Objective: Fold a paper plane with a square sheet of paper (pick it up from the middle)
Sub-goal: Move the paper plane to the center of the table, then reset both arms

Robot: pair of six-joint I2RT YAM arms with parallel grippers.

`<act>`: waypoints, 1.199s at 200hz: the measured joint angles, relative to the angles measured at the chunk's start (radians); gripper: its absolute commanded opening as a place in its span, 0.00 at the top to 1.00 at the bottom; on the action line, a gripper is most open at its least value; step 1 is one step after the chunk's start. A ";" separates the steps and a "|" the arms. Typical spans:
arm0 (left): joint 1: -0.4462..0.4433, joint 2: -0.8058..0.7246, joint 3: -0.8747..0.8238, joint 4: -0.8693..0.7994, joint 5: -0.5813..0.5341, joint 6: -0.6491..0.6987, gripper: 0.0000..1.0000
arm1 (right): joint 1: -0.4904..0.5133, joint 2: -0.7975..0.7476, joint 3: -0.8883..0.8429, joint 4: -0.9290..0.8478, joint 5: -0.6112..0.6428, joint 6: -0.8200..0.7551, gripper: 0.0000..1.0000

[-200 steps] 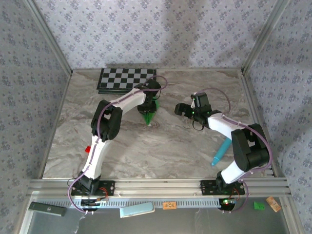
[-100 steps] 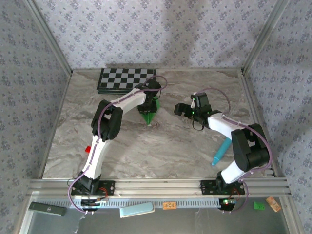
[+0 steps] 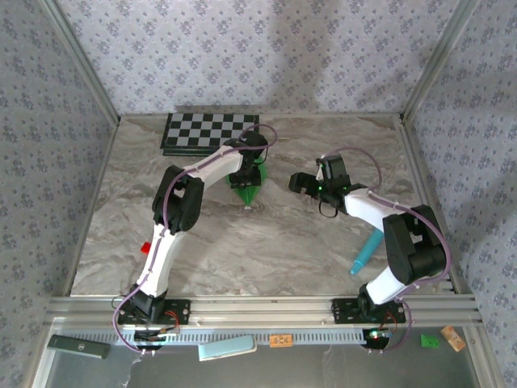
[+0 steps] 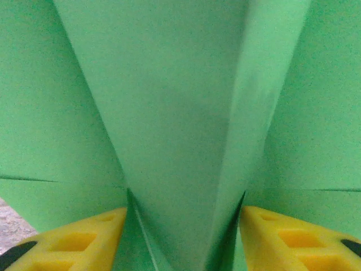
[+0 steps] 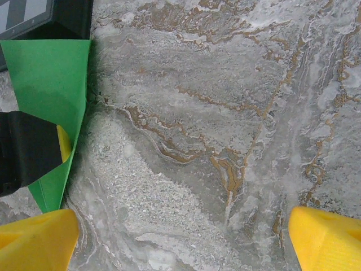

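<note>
The paper plane [image 3: 248,188] lies in the far half of the surface [image 3: 266,242], about midway between its left and right edges. It is already a narrow green dart, with its nose toward the near edge and its broad end close to the near right corner of the checkerboard [image 3: 210,131]. My left tool [image 3: 245,172] sits right over it. On the left wrist view the raised centre fold fills the gap between the yellow fingers [image 4: 73,243], and I cannot tell whether they are pinching it or only flanking it. My right tool [image 3: 304,184] hangs released, jaws wide, just right of the plane over bare surface and touching nothing. I judge the folding nearly done, with the centre crease being set. The next move calls for lifting my left tool straight up so the thin paper is neither dragged nor sprung open, with my right tool near enough to steady a wing.
</note>
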State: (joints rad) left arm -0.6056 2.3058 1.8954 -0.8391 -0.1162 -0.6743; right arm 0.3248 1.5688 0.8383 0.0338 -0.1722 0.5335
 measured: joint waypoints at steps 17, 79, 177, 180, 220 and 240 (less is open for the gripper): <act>0.001 -0.004 0.000 0.000 0.000 -0.010 0.44 | 0.000 0.000 0.000 0.000 0.000 0.000 0.03; 0.004 -0.058 0.000 -0.006 0.000 -0.027 0.39 | 0.000 0.000 0.000 -0.001 0.000 0.000 0.02; 0.071 -0.473 -0.237 0.069 -0.119 -0.014 0.08 | -0.002 -0.146 0.091 -0.096 0.092 -0.165 0.00; 0.076 -0.500 -0.256 0.077 -0.135 -0.006 0.05 | -0.003 -0.158 0.094 -0.097 0.101 -0.177 0.00; 0.153 -0.862 -0.596 0.278 -0.361 0.077 0.00 | -0.018 -0.346 0.076 -0.069 0.297 -0.301 0.00; 0.226 -1.002 -0.800 0.410 -0.415 0.114 0.00 | -0.044 -0.426 0.020 -0.036 0.408 -0.322 0.00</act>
State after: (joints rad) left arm -0.3794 1.3037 1.0958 -0.4294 -0.5308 -0.5602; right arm 0.2810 1.1431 0.8581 -0.0021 0.2356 0.2111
